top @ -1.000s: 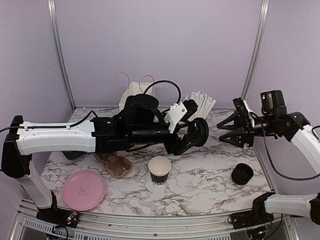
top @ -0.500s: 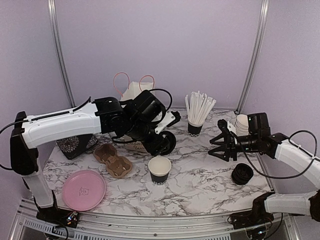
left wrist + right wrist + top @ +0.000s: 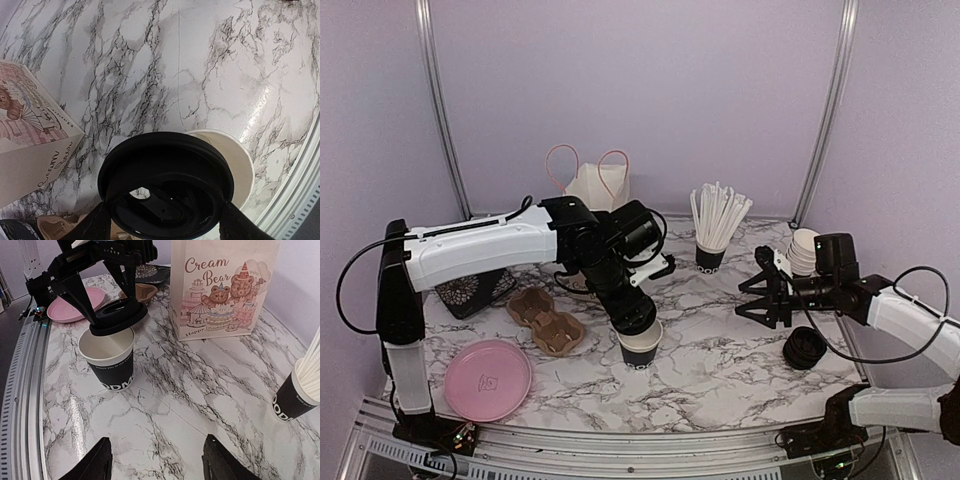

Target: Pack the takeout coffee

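Observation:
The takeout coffee cup is black with white lettering and stands uncovered near the table's front middle, its cream inside showing. My left gripper is shut on its round black lid, one finger on each side. The lid hangs just over the cup's rim, shifted to one side, so part of the mouth shows. My right gripper is open and holds nothing, well above the marble to the right of the cup.
A "Cream Bear" paper bag stands at the back. A black cup of white straws and nested cups stand right of it. Stacked black lids, a brown cup carrier and a pink plate lie in front.
My left arm has swung the lid down and leftward from mid-air to just above the cup. My right gripper has come lower and toward the middle, with its jaws a little wider.

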